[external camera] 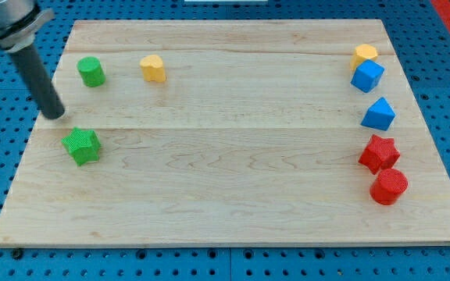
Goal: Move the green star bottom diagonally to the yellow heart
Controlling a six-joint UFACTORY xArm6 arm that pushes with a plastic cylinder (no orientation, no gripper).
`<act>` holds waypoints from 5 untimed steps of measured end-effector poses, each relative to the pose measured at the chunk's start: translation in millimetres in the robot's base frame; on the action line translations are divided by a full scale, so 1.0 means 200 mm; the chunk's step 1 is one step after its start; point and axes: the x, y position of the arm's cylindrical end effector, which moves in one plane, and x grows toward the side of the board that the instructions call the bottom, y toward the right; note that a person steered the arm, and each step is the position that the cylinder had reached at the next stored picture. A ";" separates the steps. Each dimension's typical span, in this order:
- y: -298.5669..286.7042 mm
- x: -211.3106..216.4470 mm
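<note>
The green star (pixel 81 146) lies on the wooden board near the view's left edge, about midway down. The yellow heart (pixel 153 69) lies near the view's top, up and to the right of the star. My tip (pixel 55 115) ends the dark rod that comes in from the view's top left corner. It stands just above and slightly left of the green star, a short gap apart from it.
A green cylinder (pixel 91 72) sits left of the yellow heart. Along the view's right edge lie a yellow block (pixel 365 55), a blue cube (pixel 367 76), a blue triangular block (pixel 378 115), a red star (pixel 379 153) and a red cylinder (pixel 388 186).
</note>
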 end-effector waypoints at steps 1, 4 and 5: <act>-0.02 0.28; 0.46 0.29; 0.71 0.29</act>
